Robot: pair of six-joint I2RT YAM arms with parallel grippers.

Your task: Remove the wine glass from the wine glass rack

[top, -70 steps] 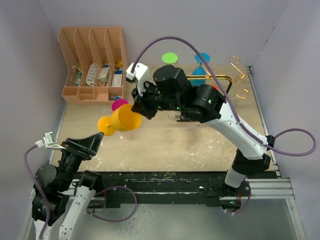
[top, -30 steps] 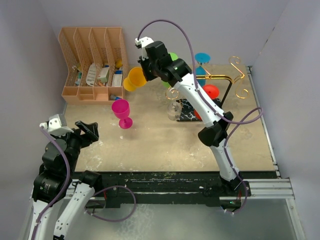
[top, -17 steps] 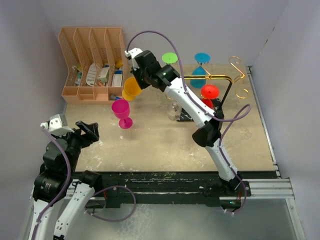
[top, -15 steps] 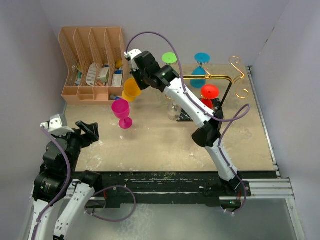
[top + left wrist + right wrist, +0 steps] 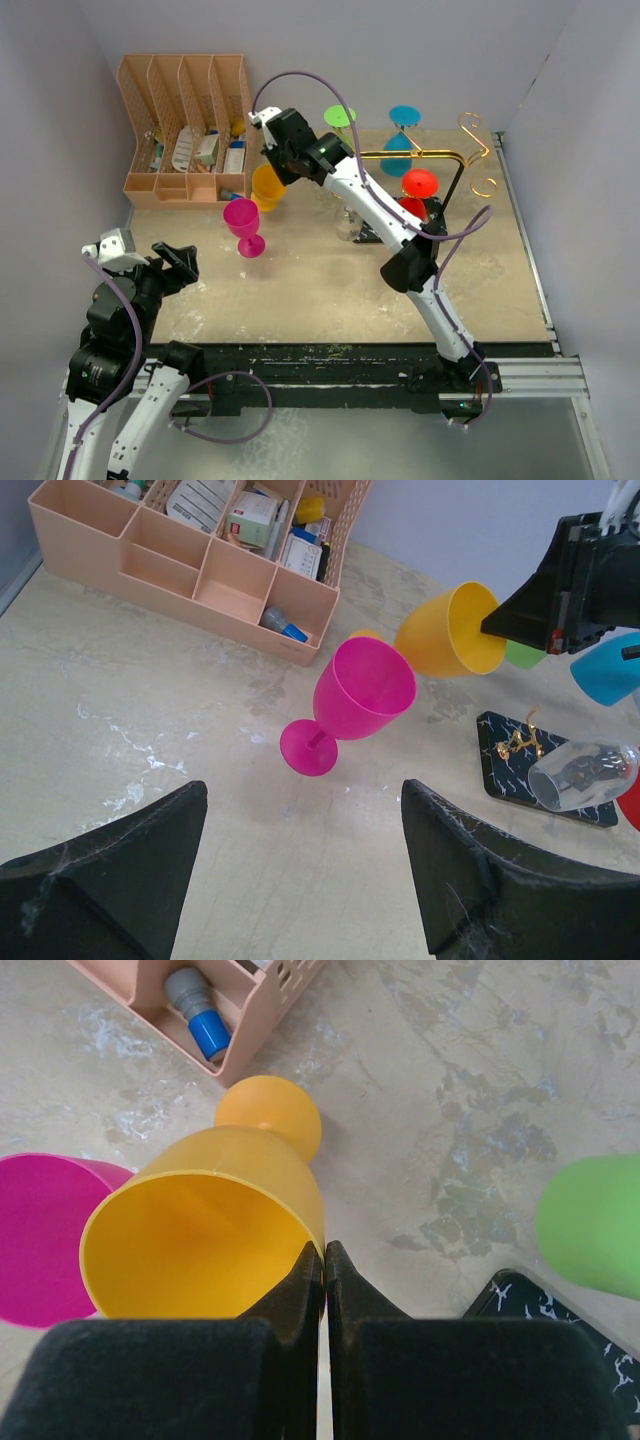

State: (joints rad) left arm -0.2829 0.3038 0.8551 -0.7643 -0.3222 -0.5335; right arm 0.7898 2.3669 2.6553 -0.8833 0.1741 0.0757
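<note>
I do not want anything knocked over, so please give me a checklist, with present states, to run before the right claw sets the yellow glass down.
1. Grip: right claw pinches the rim of the yellow wine glass: ok.
2. Glass free of the wine glass rack: ok.
3. Glass upright: not ok, it is tilted.
4. Gap to the pink wine glass: cannot tell, the bowls look very close.
5. The left claw is open and apart from both glasses: ok.
</note>
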